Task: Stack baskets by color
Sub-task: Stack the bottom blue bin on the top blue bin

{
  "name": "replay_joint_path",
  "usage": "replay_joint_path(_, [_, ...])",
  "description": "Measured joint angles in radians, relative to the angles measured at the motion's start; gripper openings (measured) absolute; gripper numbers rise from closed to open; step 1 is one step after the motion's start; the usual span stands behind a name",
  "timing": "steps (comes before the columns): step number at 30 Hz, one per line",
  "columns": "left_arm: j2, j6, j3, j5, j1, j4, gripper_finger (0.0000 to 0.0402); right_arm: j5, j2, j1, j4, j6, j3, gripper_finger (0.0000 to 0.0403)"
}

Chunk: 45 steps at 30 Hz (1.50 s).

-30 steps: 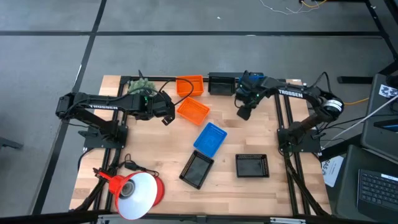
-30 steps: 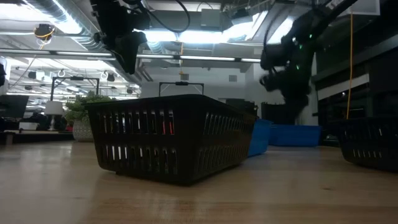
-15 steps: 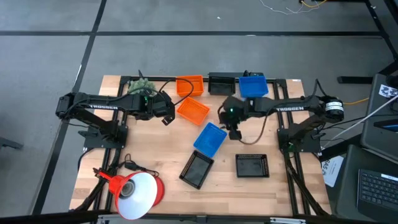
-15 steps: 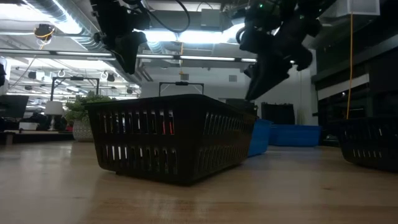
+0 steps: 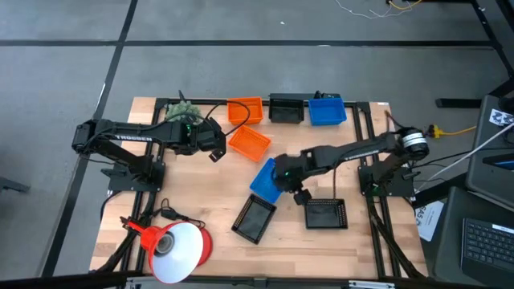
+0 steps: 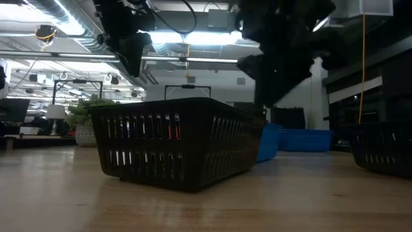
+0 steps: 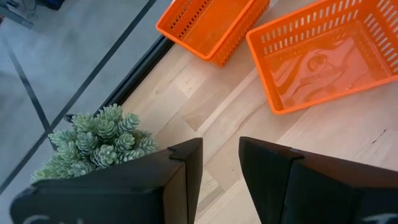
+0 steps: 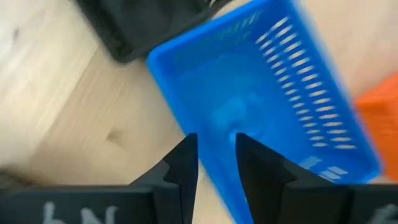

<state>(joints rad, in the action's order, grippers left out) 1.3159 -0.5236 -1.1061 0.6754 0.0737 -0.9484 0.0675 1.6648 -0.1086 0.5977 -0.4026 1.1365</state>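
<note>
Two orange baskets show: one at the far edge, one nearer the middle, both also in the left wrist view. A blue basket and a black one rest at the far edge. Another blue basket lies mid-table, tilted askew. Two black baskets rest nearer the front. My right gripper hovers open above the mid-table blue basket, by its right rim, pointing steeply down. My left gripper hangs open beside the nearer orange basket, touching nothing.
A red-orange cone lamp lies at the near left corner with its cable. A small green plant stands at the far left, close under my left gripper. Bare wood shows along the front edge and between the baskets.
My right gripper has swung from the far edge, by the back blue basket, toward the table's middle and near side, and has rolled about its own axis. It now hangs over the mid-table blue basket. No basket has moved.
</note>
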Motion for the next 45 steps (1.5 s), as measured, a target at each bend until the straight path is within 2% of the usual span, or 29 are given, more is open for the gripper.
replay_joint_path(5, [0.0,0.0,0.0,-0.008,0.0,0.0,0.0098,-0.073,0.086,-0.026,0.123,-0.003,0.075,0.0108])
replay_joint_path(17, [0.0,0.0,0.0,-0.008,0.0,0.0,0.0098,-0.103,0.194,-0.027,0.122,0.017,0.076,0.0106])
replay_joint_path(20, [0.0,0.0,0.0,-0.008,0.0,0.0,0.0098,-0.083,0.207,-0.028,0.144,0.032,0.076,0.0079])
replay_joint_path(22, [0.0,0.001,0.0,-0.008,0.0,0.0,0.0098,-0.071,0.206,-0.035,0.157,0.032,0.076,0.004])
replay_joint_path(23, [0.0,0.001,0.0,-0.008,0.0,0.0,0.0098,-0.08,0.201,-0.038,0.163,0.027,0.076,0.0021])
replay_joint_path(25, [0.0,0.001,0.0,-0.008,0.0,0.0,0.0098,-0.114,0.184,-0.051,0.181,0.019,0.076,0.0009])
replay_joint_path(27, [0.0,0.001,0.0,-0.008,0.0,0.0,0.0098,-0.164,0.161,-0.06,0.211,0.017,0.076,0.0004])
replay_joint_path(30, [0.0,0.001,0.0,-0.008,0.0,0.0,0.0098,-0.278,0.094,-0.06,0.353,0.05,0.076,0.0003])
replay_joint_path(36, [0.0,0.002,0.0,-0.008,0.0,0.001,0.0098,-0.54,-0.105,0.021,0.662,0.281,0.073,0.0002])
replay_joint_path(40, [0.0,0.002,0.0,-0.008,0.0,0.002,0.0098,-0.607,-0.281,0.15,0.673,0.35,0.025,0.0001])
replay_joint_path(45, [0.0,0.002,0.0,-0.007,0.0,0.005,0.0098,-0.607,-0.421,0.38,0.562,0.233,-0.073,0.0001])
